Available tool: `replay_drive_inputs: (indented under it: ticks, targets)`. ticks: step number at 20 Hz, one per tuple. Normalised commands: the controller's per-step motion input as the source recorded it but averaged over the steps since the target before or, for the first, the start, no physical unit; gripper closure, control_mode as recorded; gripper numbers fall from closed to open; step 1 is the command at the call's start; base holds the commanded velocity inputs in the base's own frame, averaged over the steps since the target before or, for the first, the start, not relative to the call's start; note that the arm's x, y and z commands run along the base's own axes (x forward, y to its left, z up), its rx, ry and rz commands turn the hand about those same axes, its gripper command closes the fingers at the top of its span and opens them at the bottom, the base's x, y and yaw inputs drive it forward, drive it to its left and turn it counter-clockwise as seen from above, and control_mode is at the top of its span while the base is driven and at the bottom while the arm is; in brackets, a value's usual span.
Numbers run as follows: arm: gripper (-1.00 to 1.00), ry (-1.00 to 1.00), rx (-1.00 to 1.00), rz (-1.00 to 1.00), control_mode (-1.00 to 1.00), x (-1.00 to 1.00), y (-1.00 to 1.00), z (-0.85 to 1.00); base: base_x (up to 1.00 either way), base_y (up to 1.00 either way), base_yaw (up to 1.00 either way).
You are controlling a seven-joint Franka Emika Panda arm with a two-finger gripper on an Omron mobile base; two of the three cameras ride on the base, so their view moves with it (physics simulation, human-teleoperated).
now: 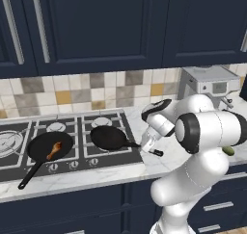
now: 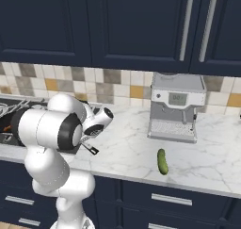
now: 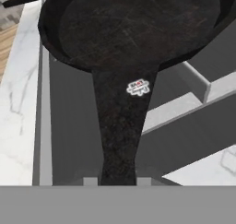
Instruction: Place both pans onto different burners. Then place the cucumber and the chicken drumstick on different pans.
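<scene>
A: Gripper clamped on the handle of the empty pan at the cooktop's right edge. Drumstick sits in the other pan, front middle.
B: Risk?
A: Off-center pan could tip when released. Cucumber lies near the counter's front edge. Fingertips hidden under the handle.

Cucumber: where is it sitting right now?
In the right base view the cucumber lies on the marble counter, near its front edge, just in front of the coffee machine and well right of the cooktop.
</scene>
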Motion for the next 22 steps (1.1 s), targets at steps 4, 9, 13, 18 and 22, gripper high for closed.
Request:
replay_drive_inputs:
  ticks: [4,9,13,18,22]
  targets:
    - [1.00,0.00,0.00,0.00,-1.00,0.01,0.15,0.00,0.00,0.00,0.00]
    - [-1.00,0.00,0.00,0.00,-1.00,0.00,0.02,0.00,0.00,0.00,0.00]
    - [-1.00,0.00,0.00,0.00,-1.00,-0.02,-0.01,0.00,0.00,0.00,0.00]
    - [-1.00,0.00,0.00,0.00,-1.00,0.00,-0.05,0.16,0.00,0.00,0.00]
    - [-1.00,-0.04,0.00,0.00,-1.00,-0.05,0.00,0.57,0.00,0.00,0.00]
